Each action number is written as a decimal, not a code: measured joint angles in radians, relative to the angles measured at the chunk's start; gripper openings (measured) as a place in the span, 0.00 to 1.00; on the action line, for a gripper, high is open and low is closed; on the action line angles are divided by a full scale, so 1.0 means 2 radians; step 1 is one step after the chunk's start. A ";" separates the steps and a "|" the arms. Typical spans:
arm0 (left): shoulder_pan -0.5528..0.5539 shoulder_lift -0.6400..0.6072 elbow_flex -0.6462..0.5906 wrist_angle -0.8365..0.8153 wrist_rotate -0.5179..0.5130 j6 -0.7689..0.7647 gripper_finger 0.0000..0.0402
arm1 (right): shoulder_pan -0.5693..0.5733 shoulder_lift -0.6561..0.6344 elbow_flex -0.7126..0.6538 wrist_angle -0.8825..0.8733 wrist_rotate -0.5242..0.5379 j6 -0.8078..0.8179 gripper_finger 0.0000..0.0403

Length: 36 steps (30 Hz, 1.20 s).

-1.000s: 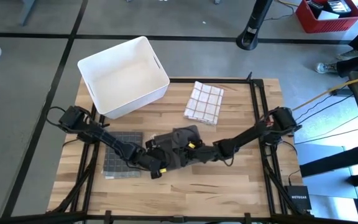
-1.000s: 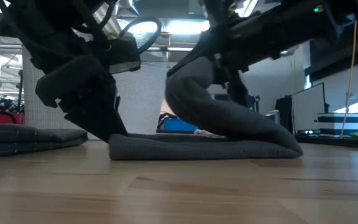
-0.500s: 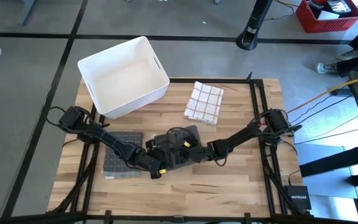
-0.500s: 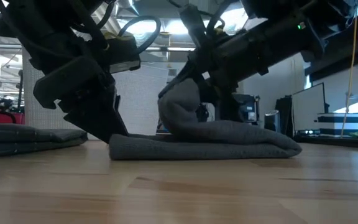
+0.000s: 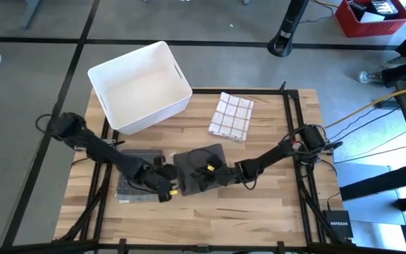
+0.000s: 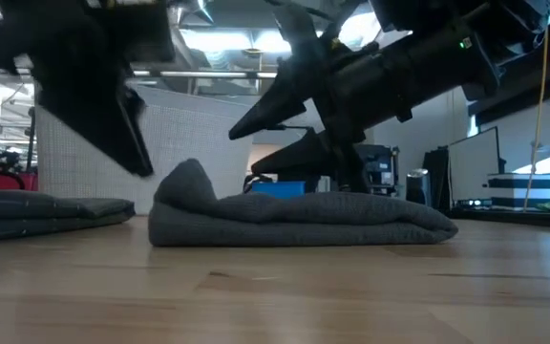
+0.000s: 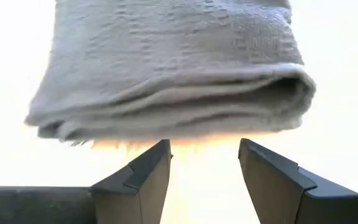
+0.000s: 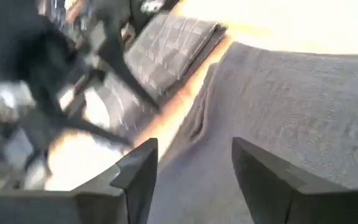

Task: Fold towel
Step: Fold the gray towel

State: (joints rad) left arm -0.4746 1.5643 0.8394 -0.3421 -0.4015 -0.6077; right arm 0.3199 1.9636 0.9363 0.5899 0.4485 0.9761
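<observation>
Since a second ago, the raised flap of the grey towel (image 5: pixel 198 168) has been laid down, and both arms have let go. The towel now lies folded flat on the bench (image 5: pixel 273 204), just beside a folded dark checked cloth (image 5: pixel 136 173). The left gripper (image 7: pixel 202 174), fingers apart and empty, has backed off toward that cloth, facing the towel's thick folded edge. The right gripper (image 8: pixel 191 180), fingers apart, hovers over the towel's middle and is the higher one. The towel's long axis runs between the two grippers.
</observation>
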 joint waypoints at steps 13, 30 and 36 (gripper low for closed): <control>0.039 -0.026 -0.029 0.140 -0.124 0.086 0.46 | 0.022 -0.080 0.000 -0.297 -0.090 -0.267 0.51; 0.022 0.108 -0.030 0.248 0.040 -0.028 0.46 | 0.033 -0.114 -0.003 -0.497 -0.012 -0.558 0.51; 0.019 0.057 -0.005 0.202 0.079 0.051 0.46 | 0.029 -0.214 0.034 -0.588 0.032 -0.502 0.51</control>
State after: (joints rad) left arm -0.4360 1.6778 0.8295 0.0618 -0.2437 -0.5050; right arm 0.3783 1.5350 1.0047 -0.5855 0.5128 -0.0282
